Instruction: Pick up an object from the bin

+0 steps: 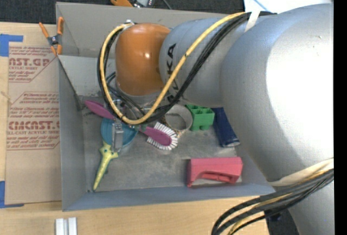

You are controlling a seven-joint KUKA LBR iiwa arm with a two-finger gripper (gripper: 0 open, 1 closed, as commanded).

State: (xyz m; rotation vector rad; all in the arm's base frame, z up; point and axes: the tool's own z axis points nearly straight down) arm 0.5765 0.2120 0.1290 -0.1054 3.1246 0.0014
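Several small loose things lie in the grey metal bin (71, 136). The gripper (117, 135), below the arm's orange wrist cover (138, 60), is low at the bin's left side over a round teal plastic dish (128, 137); whether the claw is spread or pressed together cannot be told. A purple brush with white bristles (161, 137) lies just beside the dish, and a yellow-green plastic toy stick (104, 162) sits below it. Farther right lie a white ring (179, 120), a green toy block (201, 118), a dark blue flat piece (225, 131) and a pink block (214, 170).
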